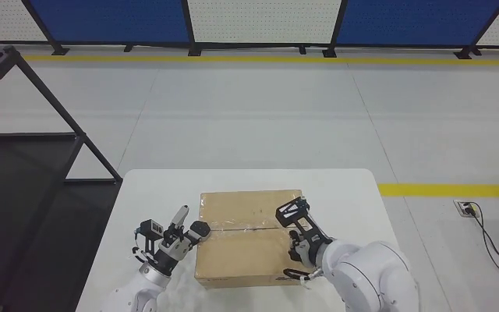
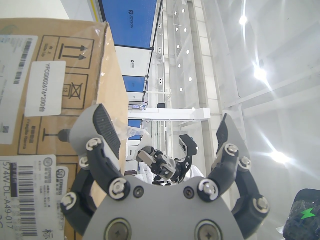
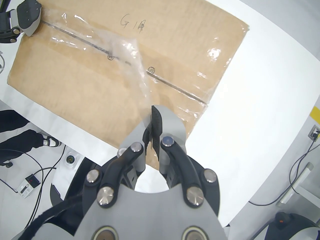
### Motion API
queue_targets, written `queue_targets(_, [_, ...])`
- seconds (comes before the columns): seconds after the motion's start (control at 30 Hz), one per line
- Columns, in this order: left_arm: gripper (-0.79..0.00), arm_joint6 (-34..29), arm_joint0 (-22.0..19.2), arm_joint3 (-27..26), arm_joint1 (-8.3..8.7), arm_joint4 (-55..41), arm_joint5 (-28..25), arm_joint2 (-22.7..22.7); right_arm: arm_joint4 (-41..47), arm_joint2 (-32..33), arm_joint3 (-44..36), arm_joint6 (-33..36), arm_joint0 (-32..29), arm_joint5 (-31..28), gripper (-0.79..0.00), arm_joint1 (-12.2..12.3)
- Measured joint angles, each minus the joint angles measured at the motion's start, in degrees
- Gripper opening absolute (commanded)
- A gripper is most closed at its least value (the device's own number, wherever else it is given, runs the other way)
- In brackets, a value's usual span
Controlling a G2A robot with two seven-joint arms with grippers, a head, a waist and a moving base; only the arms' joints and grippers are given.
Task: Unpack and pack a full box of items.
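The R gripper is closed on the loose tape; the box seam runs from it twd the L gripper. The L gripper is open at the box's other end.

The left gripper stands at the left end of the box, tilted upward, its jaws wide apart. One finger touches the box's top edge at the seam. The right arm comes in at the box's near right corner. The right gripper hangs above that corner, pointing down, pinched on a strip of tape.
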Motion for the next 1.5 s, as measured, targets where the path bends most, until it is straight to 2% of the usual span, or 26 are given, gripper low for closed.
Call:
queue_targets(0.17, [0.0, -0.03, -0.02, 0.02, 0.01, 0.03, 0.0, 0.05, 5.78, 2.44, 0.13, 2.2, 1.34, 2.5, -0.785, 0.22])
queue_targets(0.37, [0.0, -0.12, 0.04, 0.07, 0.02, -0.15, -0.12, 0.1, 12.09, 3.86, 4.1, 2.14, 3.28, 5.6, -0.785, 1.74])
queue_targets(0.57, [0.0, -0.2, 0.29, 0.14, 0.05, -0.28, -0.39, -0.04, 14.84, 2.56, 6.18, 2.14, 6.2, 10.05, -0.785, 4.45])
queue_targets(0.77, [0.0, -0.27, 0.44, 0.18, 0.08, -0.25, -0.43, -0.11, 17.26, 1.72, 4.89, 2.14, 7.38, 13.94, -0.785, 8.06])
queue_targets(0.97, [0.0, -0.35, 0.48, 0.04, 0.08, -0.32, -0.42, 0.05, 24.07, 0.41, 6.19, 2.14, 8.99, 16.48, -0.785, 12.53])
queue_targets(1.17, [0.0, -0.21, 0.59, -0.03, 0.09, -0.23, -0.6, 0.05, 33.03, -3.44, 9.45, 2.14, 13.76, 18.73, -0.785, 18.13])
queue_targets(1.5, [0.0, -0.07, 0.91, -0.25, 0.12, 0.1, -0.51, 0.17, 48.92, -12.22, 12.05, 2.14, 24.06, 22.13, -0.785, 29.25])
